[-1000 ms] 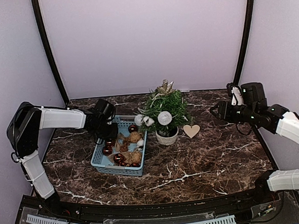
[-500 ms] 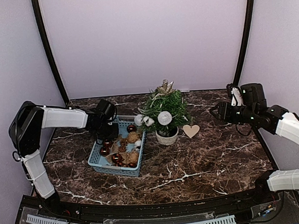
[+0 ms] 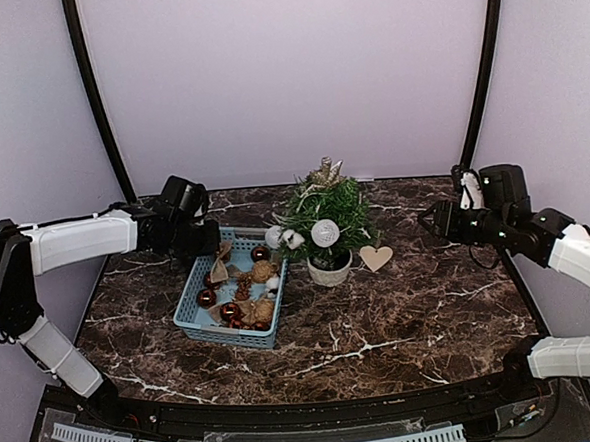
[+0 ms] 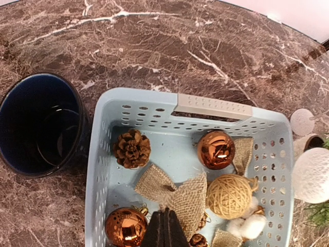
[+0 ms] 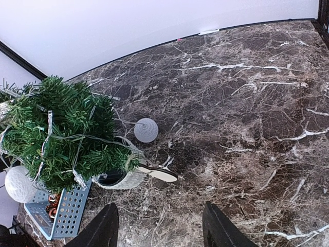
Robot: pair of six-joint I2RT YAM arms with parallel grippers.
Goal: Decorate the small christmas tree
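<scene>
Top view: the small christmas tree (image 3: pixel 327 217) stands just right of the blue basket (image 3: pixel 228 336), with the left gripper (image 3: pixel 212 253) above the basket's far end

Left wrist: the fingers (image 4: pixel 158 232) are clenched on the burlap bow (image 4: pixel 181 198); so thin a pinch may slip

Right wrist: the right gripper (image 5: pixel 160 229) is spread and empty, near the tree

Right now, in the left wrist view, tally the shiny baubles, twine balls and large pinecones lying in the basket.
Shiny copper baubles: 2
Twine ball: 1
Large pinecone: 1
Total: 4
</scene>
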